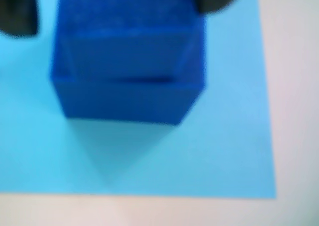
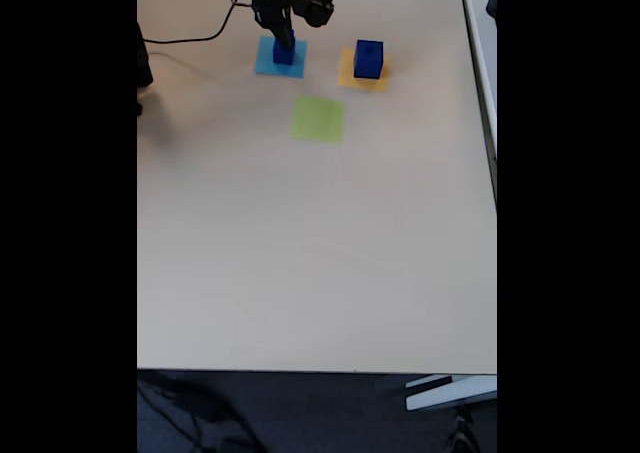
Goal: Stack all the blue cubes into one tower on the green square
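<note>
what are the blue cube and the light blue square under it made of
The dark-blue hollow cube looks like matte plastic, possibly 3D-printed: its top shows a faint grainy texture and a stepped ridge, though the wrist view is blurred. The flat light-blue square looks like thin matte paper or card: it lies flush on the table with crisp edges and no visible thickness.

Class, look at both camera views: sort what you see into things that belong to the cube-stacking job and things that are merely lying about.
Belongs to the job:
- blue cube on the light-blue square, gripper right over it
- blue cube on the orange-yellow square
- green square, bare

Just lying about:
- light-blue square
- orange-yellow square
- black cable
</note>
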### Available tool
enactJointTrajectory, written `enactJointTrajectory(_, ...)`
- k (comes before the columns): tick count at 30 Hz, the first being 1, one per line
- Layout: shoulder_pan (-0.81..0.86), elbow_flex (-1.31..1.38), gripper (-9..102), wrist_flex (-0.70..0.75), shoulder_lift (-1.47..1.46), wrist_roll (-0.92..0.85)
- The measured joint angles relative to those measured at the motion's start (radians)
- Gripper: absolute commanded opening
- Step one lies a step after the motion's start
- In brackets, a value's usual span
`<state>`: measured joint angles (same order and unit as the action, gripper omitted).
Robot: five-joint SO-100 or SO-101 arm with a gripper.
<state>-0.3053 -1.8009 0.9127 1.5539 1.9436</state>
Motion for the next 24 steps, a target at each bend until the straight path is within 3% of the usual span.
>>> enactJointTrajectory(13, 0.0, 0.141, 17, 0.02, -0.035, -0.034)
enactJointTrajectory(24, 0.077, 0.322, 14, 0.02, -0.064, -0.169)
